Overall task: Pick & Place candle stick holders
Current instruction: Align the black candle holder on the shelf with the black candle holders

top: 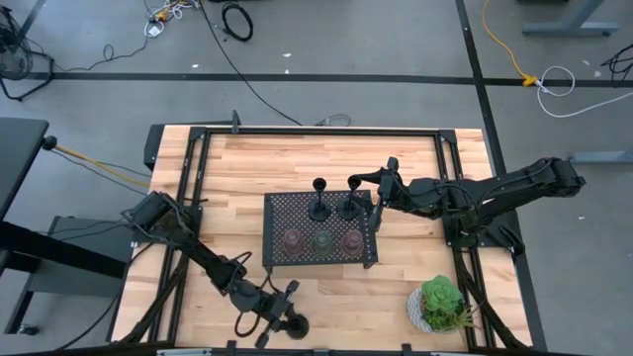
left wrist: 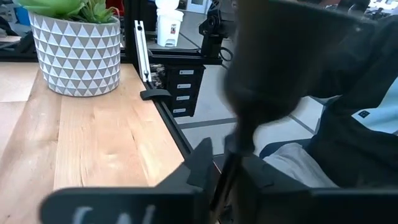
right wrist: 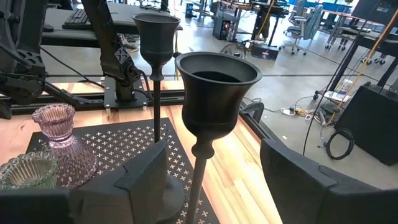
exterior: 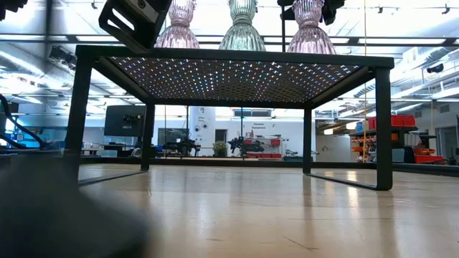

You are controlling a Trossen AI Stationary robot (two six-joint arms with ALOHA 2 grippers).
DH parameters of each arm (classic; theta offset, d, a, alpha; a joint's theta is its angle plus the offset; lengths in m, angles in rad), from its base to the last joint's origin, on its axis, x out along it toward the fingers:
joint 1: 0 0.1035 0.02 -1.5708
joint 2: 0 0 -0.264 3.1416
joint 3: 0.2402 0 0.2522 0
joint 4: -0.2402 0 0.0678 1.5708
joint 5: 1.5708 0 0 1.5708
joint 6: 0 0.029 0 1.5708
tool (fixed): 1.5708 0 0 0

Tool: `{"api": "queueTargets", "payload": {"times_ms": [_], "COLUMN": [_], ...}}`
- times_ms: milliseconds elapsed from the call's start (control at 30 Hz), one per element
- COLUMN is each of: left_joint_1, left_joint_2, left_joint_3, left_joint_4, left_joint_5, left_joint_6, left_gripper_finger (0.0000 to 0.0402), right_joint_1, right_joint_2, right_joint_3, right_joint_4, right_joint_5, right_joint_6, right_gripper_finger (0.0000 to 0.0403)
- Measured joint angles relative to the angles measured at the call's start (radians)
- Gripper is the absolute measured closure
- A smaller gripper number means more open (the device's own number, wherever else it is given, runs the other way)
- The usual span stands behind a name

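Looks like the last placing steps. The right pincer (right wrist: 211, 180) sits over the tray (top: 282, 203) with its fingers wide either side of a black holder (top: 350, 206), which stands on the tray beside a second black holder (top: 320, 205). Three glass holders (top: 322, 240) line the tray's near row. The left pincer (top: 280, 309) grips the third black holder (top: 295, 324) at the worktop's (top: 297, 158) near edge; it probably needs carrying to the tray next.

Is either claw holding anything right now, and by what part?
Left claw seems to grip a black holder by its stem. Right claw stands open around the stem of another black holder, not gripping.
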Motion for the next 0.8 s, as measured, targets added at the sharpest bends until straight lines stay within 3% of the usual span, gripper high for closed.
{"api": "queueTargets", "payload": {"times_ms": [133, 800], "left_joint_1": [0.003, 0.008], "left_joint_2": [0.0, -0.039], "left_joint_3": [0.0, 0.0], "left_joint_4": [0.005, 0.007], "left_joint_5": [0.001, 0.017], "left_joint_6": [-0.001, 0.009], "left_gripper_finger": [0.0391, 0.0393], "right_joint_1": [0.0, 0.0], "right_joint_2": [0.0, 0.0], "right_joint_3": [0.0, 0.0], "right_joint_4": [0.0, 0.0], "right_joint_5": [0.0, 0.0], "right_joint_6": [0.0, 0.0], "right_gripper_finger": [0.0148, 0.0148]}}
